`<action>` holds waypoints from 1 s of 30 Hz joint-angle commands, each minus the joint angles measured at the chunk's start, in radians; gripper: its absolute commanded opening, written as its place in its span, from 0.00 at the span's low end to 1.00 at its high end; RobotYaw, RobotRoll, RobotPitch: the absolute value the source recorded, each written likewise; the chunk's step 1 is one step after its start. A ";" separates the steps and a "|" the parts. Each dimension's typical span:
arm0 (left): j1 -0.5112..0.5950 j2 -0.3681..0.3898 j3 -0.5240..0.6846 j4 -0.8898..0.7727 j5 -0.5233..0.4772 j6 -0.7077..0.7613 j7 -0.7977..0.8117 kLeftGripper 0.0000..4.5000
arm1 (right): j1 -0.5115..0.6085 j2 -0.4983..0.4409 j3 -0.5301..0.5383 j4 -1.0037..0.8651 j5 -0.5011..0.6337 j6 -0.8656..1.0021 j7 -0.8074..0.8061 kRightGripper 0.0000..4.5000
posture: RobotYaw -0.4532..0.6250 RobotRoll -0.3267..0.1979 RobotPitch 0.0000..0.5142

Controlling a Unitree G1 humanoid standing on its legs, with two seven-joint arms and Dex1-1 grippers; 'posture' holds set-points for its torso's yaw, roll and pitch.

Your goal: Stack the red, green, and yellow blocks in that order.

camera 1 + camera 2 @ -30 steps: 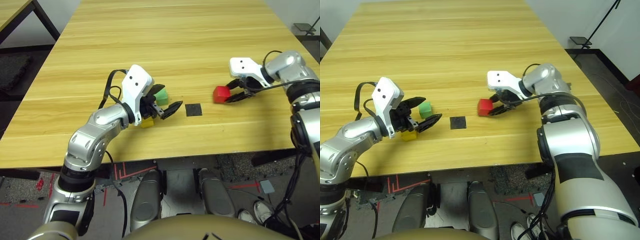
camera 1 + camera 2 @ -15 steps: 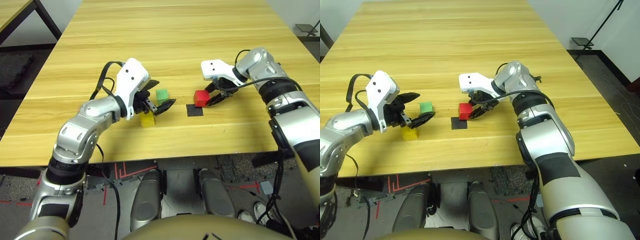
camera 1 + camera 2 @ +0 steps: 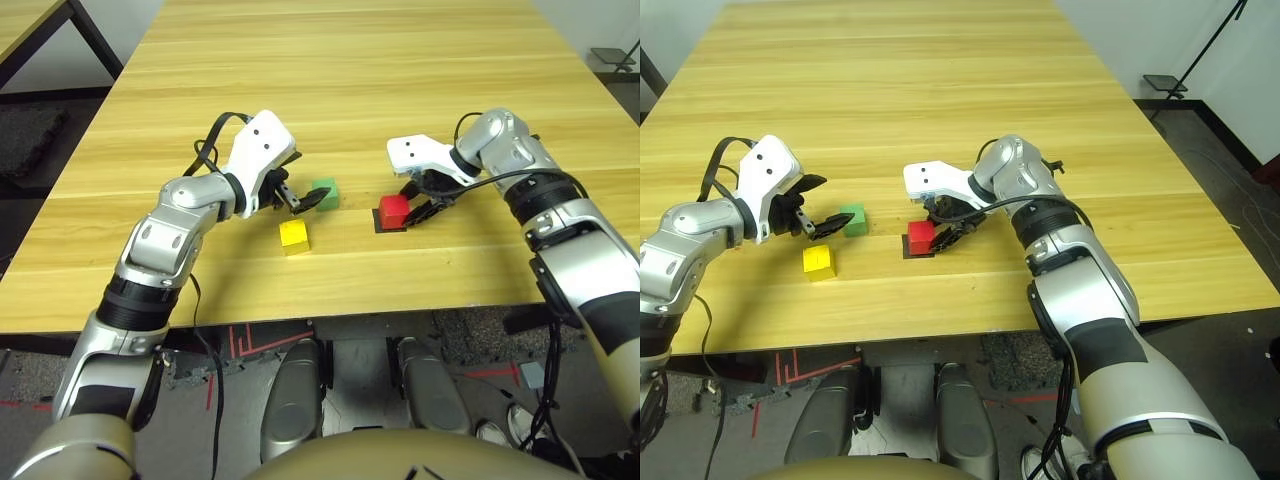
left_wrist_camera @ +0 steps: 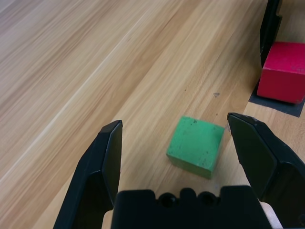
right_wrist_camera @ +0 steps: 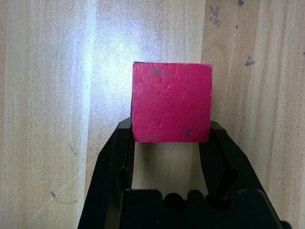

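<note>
Red block (image 5: 172, 102) gripped between right fingers (image 5: 219, 157) over black square (image 3: 384, 228), left fingers (image 4: 102, 167) open near green block (image 4: 196, 145)

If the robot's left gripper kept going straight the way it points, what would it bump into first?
Probably the green block: it sits ahead, between the open fingers of the left gripper. How far off it is, or whether they'd pass above it, is hard to tell.
</note>
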State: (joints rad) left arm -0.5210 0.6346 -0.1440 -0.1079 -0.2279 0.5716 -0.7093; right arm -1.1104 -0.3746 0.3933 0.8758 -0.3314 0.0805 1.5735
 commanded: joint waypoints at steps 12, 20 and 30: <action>-0.088 0.011 -0.085 0.105 0.071 -0.079 -0.173 1.00 | 0.018 -0.058 -0.014 -0.084 0.136 -0.006 0.041 0.88 | 0.89 0.15 0.21; -0.268 -0.015 -0.195 0.421 0.177 -0.276 -0.359 1.00 | 0.008 -0.288 -0.066 -0.235 0.405 0.136 0.041 0.99 | 0.78 0.21 0.16; -0.400 -0.084 -0.251 0.809 0.295 -0.474 -0.482 1.00 | 0.208 -0.400 -0.205 -0.597 0.500 0.437 -0.056 0.99 | 0.65 0.28 0.11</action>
State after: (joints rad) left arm -0.9030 0.5621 -0.3828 0.6534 0.0461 0.1270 -1.1774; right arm -0.9166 -0.7561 0.2174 0.3369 0.1426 0.4750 1.5436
